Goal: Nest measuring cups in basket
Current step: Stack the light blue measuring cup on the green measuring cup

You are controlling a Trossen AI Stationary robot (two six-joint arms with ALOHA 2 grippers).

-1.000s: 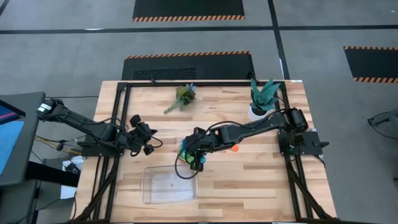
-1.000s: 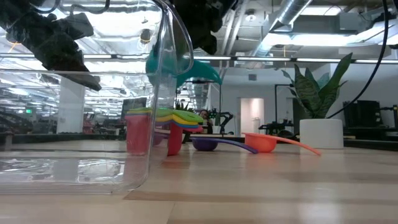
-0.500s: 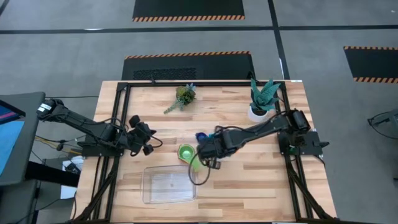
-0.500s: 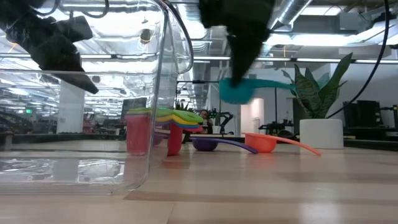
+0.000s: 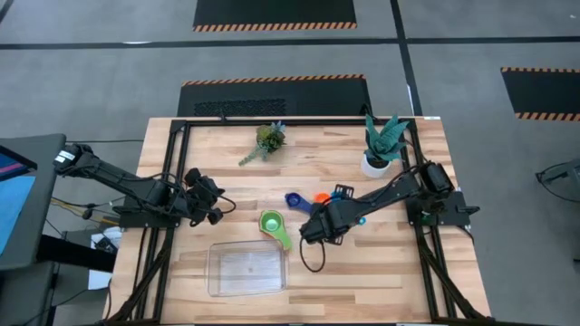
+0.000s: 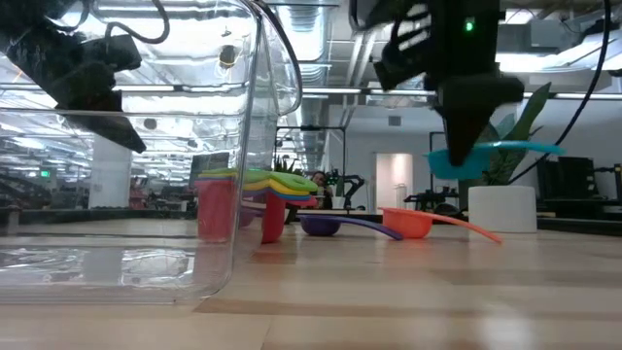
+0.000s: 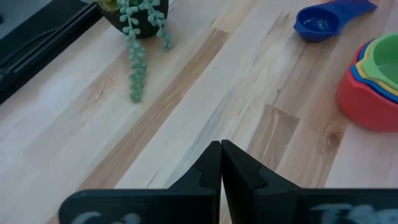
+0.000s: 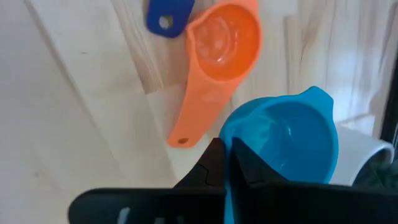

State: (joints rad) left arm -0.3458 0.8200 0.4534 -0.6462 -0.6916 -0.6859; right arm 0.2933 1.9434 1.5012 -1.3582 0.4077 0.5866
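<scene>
A light blue measuring cup (image 8: pixel 286 140) hangs above the table with my right gripper (image 8: pixel 224 148) shut on it, to the right of the orange cup (image 5: pixel 322 196) and the dark blue cup (image 5: pixel 293 200). Both of those rest opening up on the wood. A red cup stack (image 5: pixel 270 222) with yellow and green cups nested inside stands on its base just beyond the clear basket (image 5: pixel 211 268). My left gripper (image 7: pixel 221 144) is shut and holds nothing. It hovers near the table's left edge (image 5: pixel 216 206). My right gripper pinches the light blue cup's bowl wall at the rim (image 8: pixel 231 140), one finger inside the bowl and one outside as far as shows. The fingers slant steeply down from above. The cup hangs clear of the table, opening up, its handle (image 6: pixel 530 148) sticking out level toward the table's right.
A trailing succulent (image 5: pixel 267 138) lies at the far middle. A spiky plant in a white pot (image 5: pixel 374 163) stands at the far right, close behind my right arm. Black frame rails run along the table's left and right edges. Bare wood lies right of the basket.
My right gripper has carried the light blue cup from above the red stack toward the table's right edge and somewhat down. It has tipped to point more steeply downward and stays shut on the cup, which stays clear of the table.
</scene>
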